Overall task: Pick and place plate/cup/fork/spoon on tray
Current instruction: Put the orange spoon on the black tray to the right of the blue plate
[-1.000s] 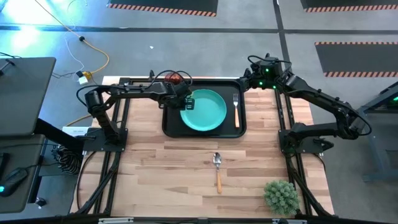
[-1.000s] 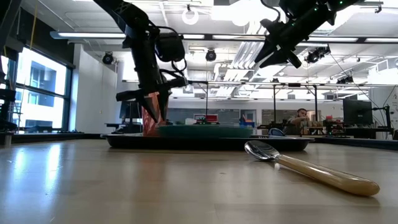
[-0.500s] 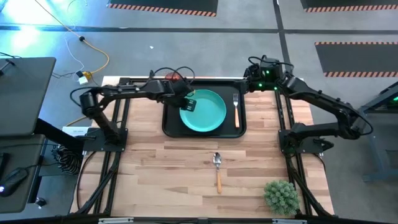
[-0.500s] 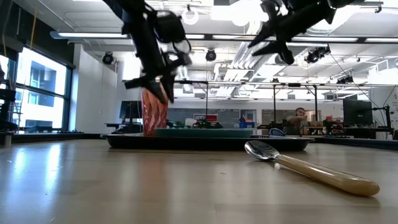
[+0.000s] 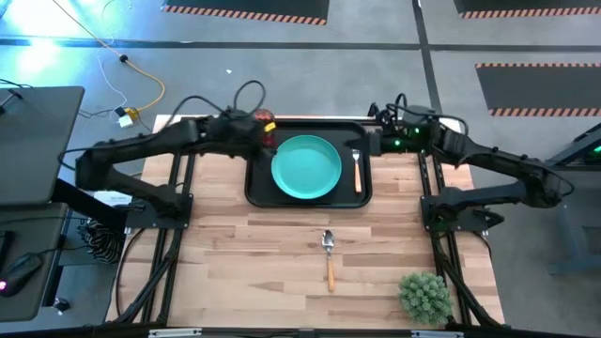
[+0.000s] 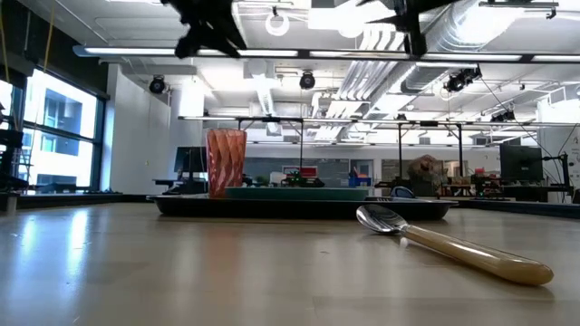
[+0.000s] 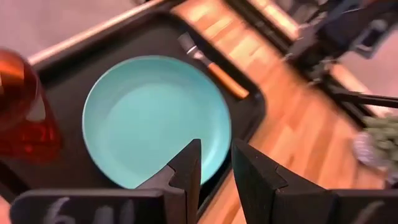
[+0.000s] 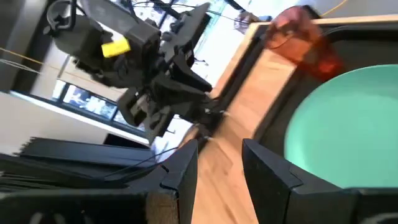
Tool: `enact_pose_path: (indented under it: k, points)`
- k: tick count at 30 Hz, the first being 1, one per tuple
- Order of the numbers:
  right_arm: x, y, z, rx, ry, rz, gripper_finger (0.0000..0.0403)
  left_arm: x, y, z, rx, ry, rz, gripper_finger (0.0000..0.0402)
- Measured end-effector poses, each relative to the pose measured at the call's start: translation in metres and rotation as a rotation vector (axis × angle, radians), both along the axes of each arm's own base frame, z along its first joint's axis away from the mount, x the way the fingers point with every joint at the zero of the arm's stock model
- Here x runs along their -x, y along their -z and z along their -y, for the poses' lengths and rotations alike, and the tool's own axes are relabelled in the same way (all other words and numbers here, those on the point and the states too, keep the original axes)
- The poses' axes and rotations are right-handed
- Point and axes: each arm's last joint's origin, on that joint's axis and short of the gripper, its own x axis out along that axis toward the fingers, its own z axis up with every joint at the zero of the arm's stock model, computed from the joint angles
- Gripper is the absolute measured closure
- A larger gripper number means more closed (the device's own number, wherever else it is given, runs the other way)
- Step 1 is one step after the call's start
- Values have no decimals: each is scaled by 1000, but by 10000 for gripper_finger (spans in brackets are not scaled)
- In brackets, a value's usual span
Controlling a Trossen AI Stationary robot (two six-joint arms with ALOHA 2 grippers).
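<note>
The red cup stands upright on its base in the far left corner of the black tray; it also shows in the low view and the left wrist view. The turquoise plate lies flat in the tray's middle, with the fork beside it by the tray's right rim. The spoon lies on the table, nearer than the tray. My left gripper is open and empty, raised beside the cup at the tray's left rim. My right gripper is open and empty, raised at the tray's far right corner.
A small green plant stands at the table's near right corner. The wooden table lies bare to the left of the spoon. The room beyond shows desks and a seated person.
My left gripper has let go of the cup, risen and drawn back toward the table's left edge. The cup stays upright on the tray. My right gripper has risen and come slightly toward the near edge, beside the tray's far right corner.
</note>
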Motion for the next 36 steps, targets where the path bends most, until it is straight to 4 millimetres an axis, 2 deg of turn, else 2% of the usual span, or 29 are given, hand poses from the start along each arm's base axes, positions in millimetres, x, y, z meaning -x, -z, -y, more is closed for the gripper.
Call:
enact_pose_path:
  k: [6, 11, 18, 23, 26, 30, 36]
  points:
    - [-12, -11, -36, 27, 2, 110, 285, 27, -25, 13, -80, 59, 91, 323]
    - [-15, -14, -63, 44, 32, 138, 285, 42, -37, 17, -153, 95, 129, 322]
    - [-14, -22, -91, 74, 71, 222, 285, 47, -41, 18, -197, 110, 132, 321]
    - [-19, -43, -104, 138, 32, 235, 285, 47, -41, 18, -187, 103, 135, 321]
    - [-27, -52, -108, 171, 10, 165, 285, 47, -41, 18, -154, 79, 147, 320]
    - [-39, -56, -111, 145, -16, -11, 285, 47, -41, 18, -111, 48, 161, 321]
    - [-52, -34, -115, 46, -26, -354, 285, 49, -38, 18, -56, 17, 142, 320]
